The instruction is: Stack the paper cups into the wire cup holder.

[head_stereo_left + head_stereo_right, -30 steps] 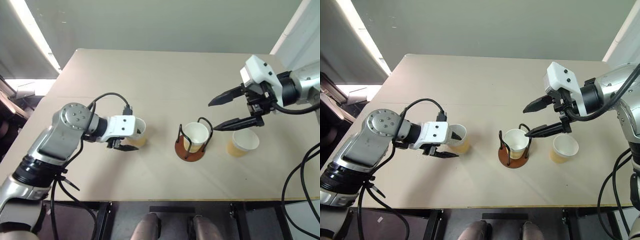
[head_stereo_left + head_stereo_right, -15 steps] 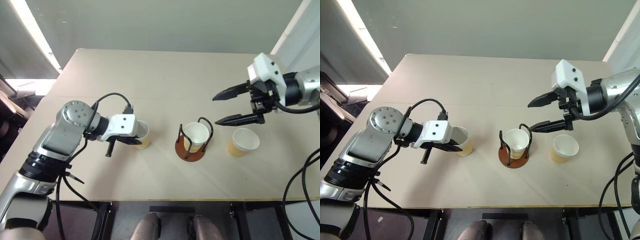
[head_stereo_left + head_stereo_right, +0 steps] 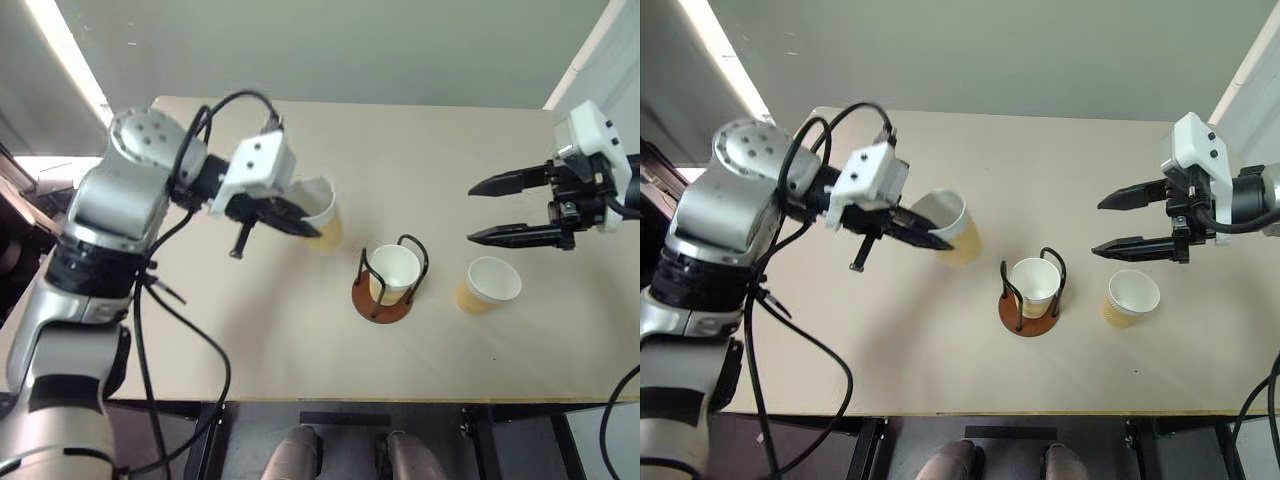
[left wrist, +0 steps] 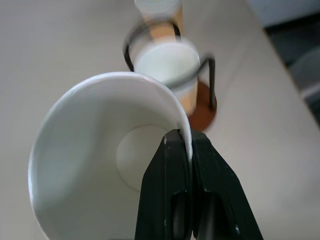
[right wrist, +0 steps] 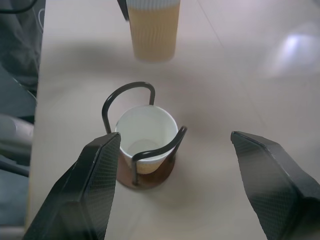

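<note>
Three paper cups: one (image 3: 392,274) in the wire cup holder (image 3: 383,297), one (image 3: 487,284) on the worktop (image 3: 300,330), one (image 3: 322,214) now lifted clear, pinched by the left hand (image 3: 300,226); right hand (image 3: 481,210) spread wide, drawn back

The beige table (image 3: 300,340) bears the wire cup holder (image 3: 383,297) and one paper cup (image 3: 487,284).

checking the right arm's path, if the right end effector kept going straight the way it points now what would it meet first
Probably the wire cup holder and the paper cup standing in it: the wrist view looking along the open right end effector centres on them. The cup held by the left end effector hangs beyond. Depth is uncertain.
</note>
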You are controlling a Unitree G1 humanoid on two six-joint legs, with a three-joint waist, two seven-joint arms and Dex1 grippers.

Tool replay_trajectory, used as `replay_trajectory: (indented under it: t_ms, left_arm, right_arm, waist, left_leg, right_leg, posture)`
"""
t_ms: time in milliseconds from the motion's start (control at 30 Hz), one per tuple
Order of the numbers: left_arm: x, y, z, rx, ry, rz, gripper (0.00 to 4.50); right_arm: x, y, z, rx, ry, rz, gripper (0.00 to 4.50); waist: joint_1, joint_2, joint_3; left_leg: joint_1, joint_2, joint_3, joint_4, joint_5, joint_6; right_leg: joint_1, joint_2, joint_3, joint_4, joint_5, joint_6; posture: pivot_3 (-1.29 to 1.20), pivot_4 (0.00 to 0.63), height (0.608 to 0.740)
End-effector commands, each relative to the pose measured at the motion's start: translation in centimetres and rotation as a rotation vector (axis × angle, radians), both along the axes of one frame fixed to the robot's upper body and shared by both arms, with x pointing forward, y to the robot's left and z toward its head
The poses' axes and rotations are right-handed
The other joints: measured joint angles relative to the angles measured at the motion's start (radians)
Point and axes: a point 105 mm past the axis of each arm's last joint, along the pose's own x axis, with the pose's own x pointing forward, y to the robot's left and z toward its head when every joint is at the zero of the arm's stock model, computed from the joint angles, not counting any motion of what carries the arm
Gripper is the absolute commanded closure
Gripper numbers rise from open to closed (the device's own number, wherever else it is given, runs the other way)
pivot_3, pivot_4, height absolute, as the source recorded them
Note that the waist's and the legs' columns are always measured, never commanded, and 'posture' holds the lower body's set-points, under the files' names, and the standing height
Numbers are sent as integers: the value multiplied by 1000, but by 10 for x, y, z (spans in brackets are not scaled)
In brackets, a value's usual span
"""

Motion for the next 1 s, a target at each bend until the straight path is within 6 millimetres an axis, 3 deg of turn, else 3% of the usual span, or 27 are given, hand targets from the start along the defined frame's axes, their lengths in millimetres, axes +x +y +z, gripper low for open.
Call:
replay_trajectory:
  t_ms: [33, 333, 600, 1000]
  left_arm:
    - [-7, -16, 16, -19, 21, -101, 4459]
    - [-11, -51, 18, -6, 21, -254, 4459]
    - [-2, -71, 13, 15, -4, -311, 4459]
    - [5, -92, -15, 61, -12, -374, 4459]
  right_arm:
    - [-13, -4, 15, 7, -32, -21, 851]
    - [-27, -13, 16, 18, -19, -110, 851]
    - [-34, -16, 13, 33, -27, -153, 851]
    - [-37, -16, 11, 41, -36, -183, 851]
  waist:
    - [2, 0, 0]
    - [5, 0, 0]
    - [10, 0, 0]
    - [15, 0, 0]
  left_leg:
    - [0, 0, 0, 0, 0, 0]
    - [-1, 0, 0, 0, 0, 0]
    - [-2, 0, 1, 1, 0, 1]
    - [-3, 0, 1, 3, -1, 2]
  right_leg:
    - [0, 0, 0, 0, 0, 0]
    - [0, 0, 0, -1, 0, 1]
    - [0, 0, 0, -1, 1, 2]
    - [0, 0, 0, -1, 1, 3]
  posture:
    - [0, 150, 740]
    - [0, 150, 740]
    - [0, 150, 740]
    - [0, 150, 740]
